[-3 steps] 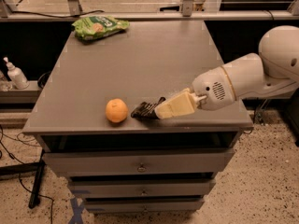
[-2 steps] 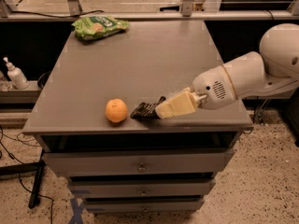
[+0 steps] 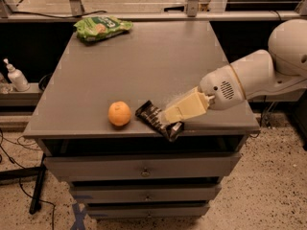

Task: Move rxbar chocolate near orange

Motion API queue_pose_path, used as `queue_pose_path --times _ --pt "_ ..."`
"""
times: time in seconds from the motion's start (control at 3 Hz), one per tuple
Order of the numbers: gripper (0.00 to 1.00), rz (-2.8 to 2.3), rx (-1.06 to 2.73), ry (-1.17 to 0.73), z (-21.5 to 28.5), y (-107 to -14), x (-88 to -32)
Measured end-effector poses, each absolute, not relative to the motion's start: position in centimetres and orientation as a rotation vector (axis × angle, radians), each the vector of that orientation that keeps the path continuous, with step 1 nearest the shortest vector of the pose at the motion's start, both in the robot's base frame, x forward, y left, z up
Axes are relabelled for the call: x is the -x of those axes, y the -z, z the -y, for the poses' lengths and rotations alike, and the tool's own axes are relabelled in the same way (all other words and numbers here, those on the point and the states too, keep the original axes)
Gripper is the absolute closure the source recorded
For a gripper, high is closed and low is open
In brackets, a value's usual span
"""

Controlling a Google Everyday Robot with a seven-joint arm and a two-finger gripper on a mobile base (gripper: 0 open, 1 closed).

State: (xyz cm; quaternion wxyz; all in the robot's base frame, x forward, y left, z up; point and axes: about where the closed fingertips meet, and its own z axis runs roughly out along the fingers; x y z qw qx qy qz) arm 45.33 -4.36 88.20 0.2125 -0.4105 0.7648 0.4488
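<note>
The rxbar chocolate (image 3: 152, 117), a flat black glossy bar, lies near the table's front edge, with its right end at or just over the edge. The orange (image 3: 119, 113) sits just to its left, a small gap apart. My gripper (image 3: 169, 117) reaches in from the right on a white arm and its cream tip hovers above the bar, hiding part of it.
A green crinkly snack bag (image 3: 102, 28) lies at the far left corner of the grey table (image 3: 144, 61). Drawers sit below the front edge. A white pump bottle (image 3: 15, 75) stands on a low shelf to the left.
</note>
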Motion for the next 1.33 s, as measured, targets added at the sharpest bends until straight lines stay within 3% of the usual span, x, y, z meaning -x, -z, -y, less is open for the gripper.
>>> queue_pose_path --times 0.33,0.67,1.33 --pt "0.00 -2.131 1.149 -1.217 4.8 -88.4 -45.8" --pt "0.00 -2.130 1.171 -1.074 6.6 -89.7 -47.9" --pt "0.00 -1.932 1.146 -0.597 13.8 -94.7 -55.4"
